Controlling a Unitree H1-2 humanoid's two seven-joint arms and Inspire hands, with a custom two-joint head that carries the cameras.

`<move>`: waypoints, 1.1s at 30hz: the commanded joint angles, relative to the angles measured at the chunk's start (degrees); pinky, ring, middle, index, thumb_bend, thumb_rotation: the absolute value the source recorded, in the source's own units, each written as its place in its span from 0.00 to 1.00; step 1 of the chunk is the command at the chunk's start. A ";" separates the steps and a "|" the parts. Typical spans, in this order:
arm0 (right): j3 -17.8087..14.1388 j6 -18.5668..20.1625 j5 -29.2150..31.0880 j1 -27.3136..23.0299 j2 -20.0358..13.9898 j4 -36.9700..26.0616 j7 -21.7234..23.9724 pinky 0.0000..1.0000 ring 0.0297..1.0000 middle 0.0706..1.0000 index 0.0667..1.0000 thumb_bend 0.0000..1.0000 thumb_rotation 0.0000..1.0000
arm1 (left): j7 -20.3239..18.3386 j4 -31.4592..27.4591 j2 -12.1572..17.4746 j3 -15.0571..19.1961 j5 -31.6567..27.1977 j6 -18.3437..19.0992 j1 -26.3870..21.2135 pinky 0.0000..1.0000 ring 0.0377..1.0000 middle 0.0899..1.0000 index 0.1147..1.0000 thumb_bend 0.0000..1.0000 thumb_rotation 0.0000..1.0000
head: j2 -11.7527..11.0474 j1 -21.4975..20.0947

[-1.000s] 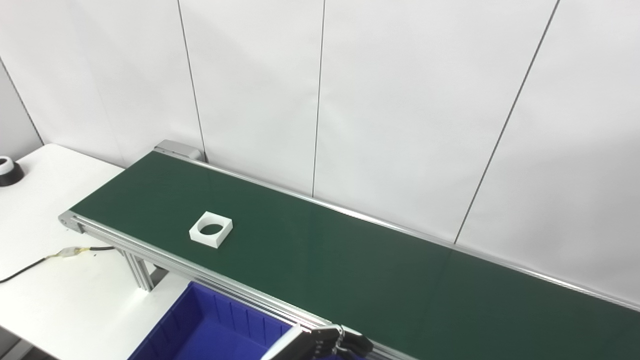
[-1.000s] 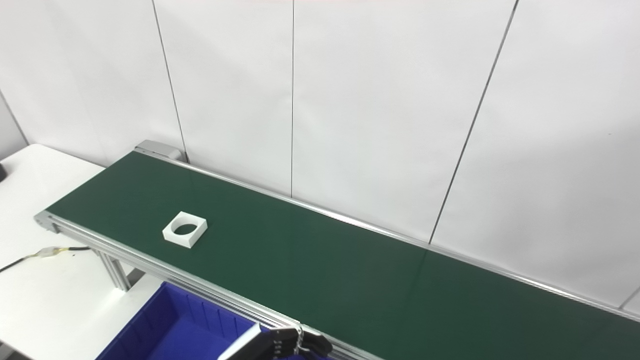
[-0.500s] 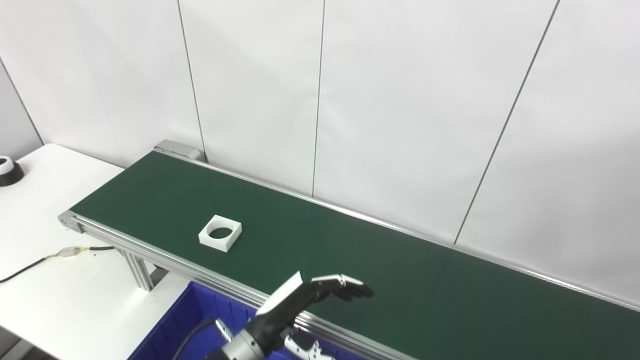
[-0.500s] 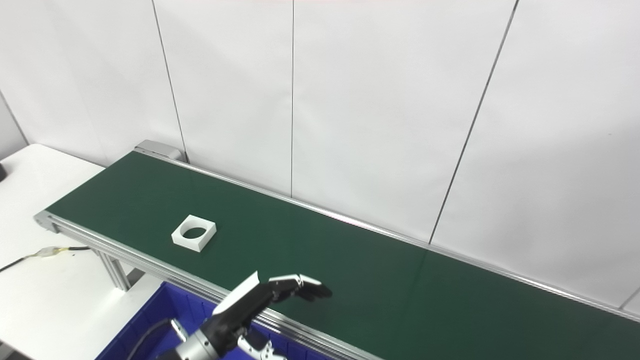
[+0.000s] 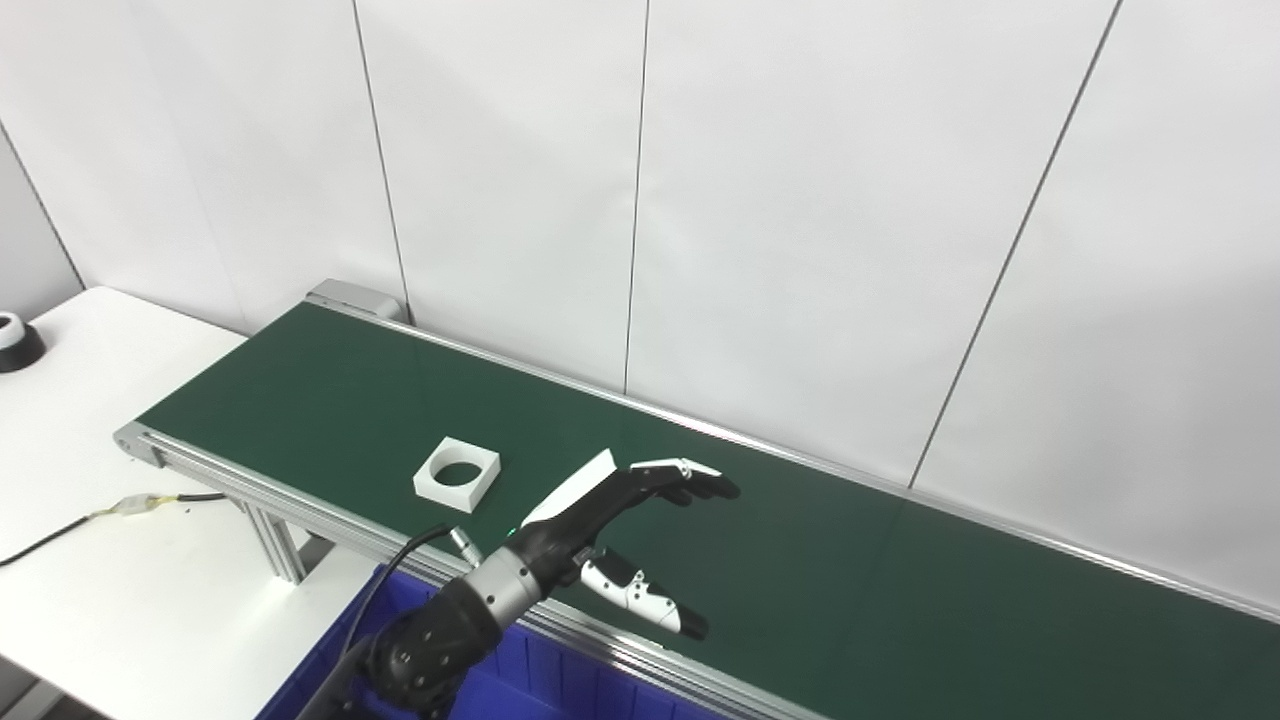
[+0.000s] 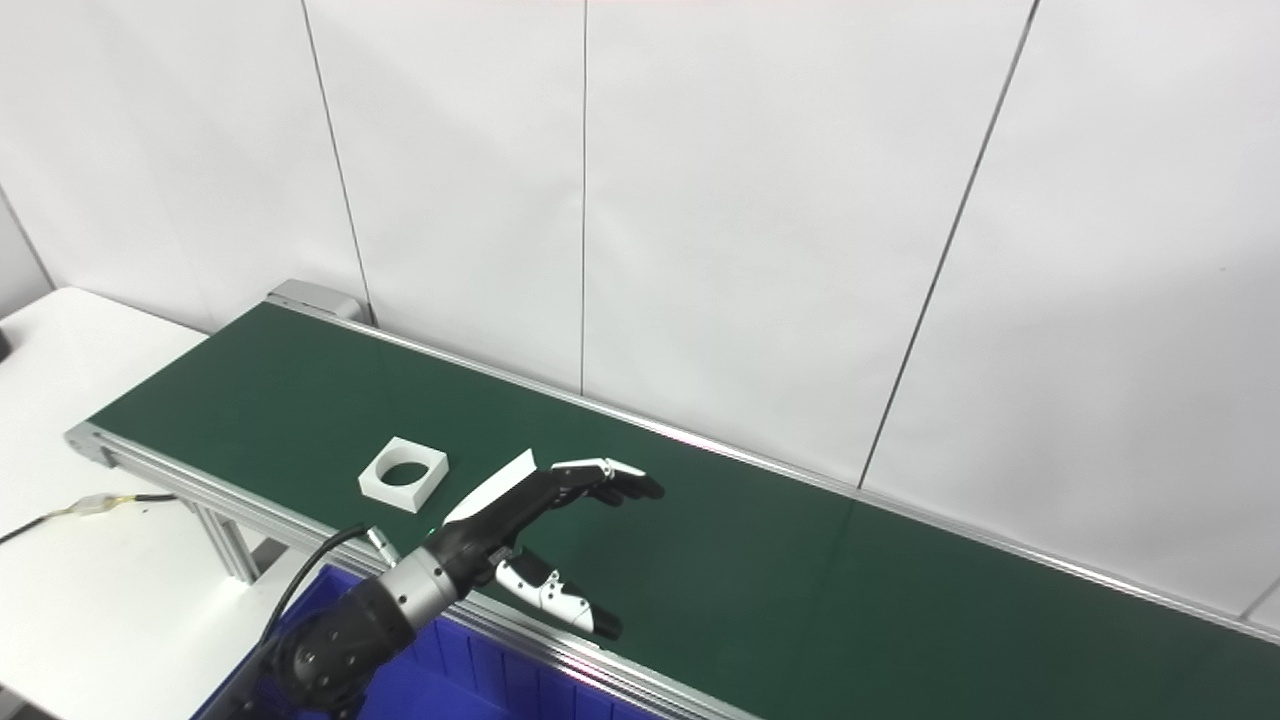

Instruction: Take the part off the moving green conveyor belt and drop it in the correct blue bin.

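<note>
The white square part (image 5: 456, 474) with a round hole lies flat near the belt's (image 5: 800, 560) front edge toward its left end, while the left hand (image 5: 610, 510) hovers just right of it, empty, fingers and thumb spread above the green belt.

You see the white table (image 5: 90, 560) carrying a cable (image 5: 60, 532), the conveyor's legs (image 5: 275, 535) and a blue bin (image 5: 330, 670).

Left hand (image 5: 600, 525) is way up over the belt (image 5: 800, 560) now, fingers spread, and the white part (image 5: 457, 474) slides a bit further right.
</note>
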 commanded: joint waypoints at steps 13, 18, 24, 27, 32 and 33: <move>0.85 -3.22 0.21 -1.11 0.29 -1.03 -1.13 0.60 0.69 0.76 0.82 0.43 0.73 | -3.49 4.51 7.80 -2.51 7.22 8.27 -11.69 0.82 0.89 0.88 0.81 0.78 0.16 | 0.48 -0.50; 0.93 -3.23 0.34 -1.16 0.43 -1.01 -1.23 0.60 0.70 0.77 0.82 0.43 0.73 | -5.29 6.72 9.55 -4.27 8.76 9.08 -14.37 0.83 0.92 0.87 0.80 0.81 0.09 | 0.50 -0.68; 1.05 -3.23 0.53 -1.26 0.61 -0.91 -1.26 0.60 0.71 0.77 0.83 0.44 0.73 | -6.23 12.20 11.13 -5.89 9.77 8.18 -17.66 0.85 0.93 0.89 0.81 0.84 0.09 | 0.58 -0.93; 1.20 -3.24 0.41 -1.32 0.58 -0.84 -1.51 0.59 0.70 0.77 0.83 0.44 0.73 | -5.81 15.22 11.88 -6.85 11.10 7.26 -19.17 0.85 0.92 0.89 0.81 0.85 0.04 | 0.58 -0.86; 1.27 -3.24 0.25 -1.33 0.63 -0.75 -1.74 0.60 0.70 0.77 0.83 0.45 0.74 | -5.04 19.96 12.47 -8.16 13.50 6.51 -21.64 0.86 0.90 0.88 0.80 0.86 0.00 | 0.57 -0.93; 1.30 -3.24 0.29 -1.32 0.64 -0.80 -1.72 0.60 0.70 0.77 0.83 0.45 0.75 | -5.01 20.56 12.56 -8.38 13.95 6.47 -22.05 0.86 0.90 0.88 0.80 0.86 0.00 | 0.59 -0.88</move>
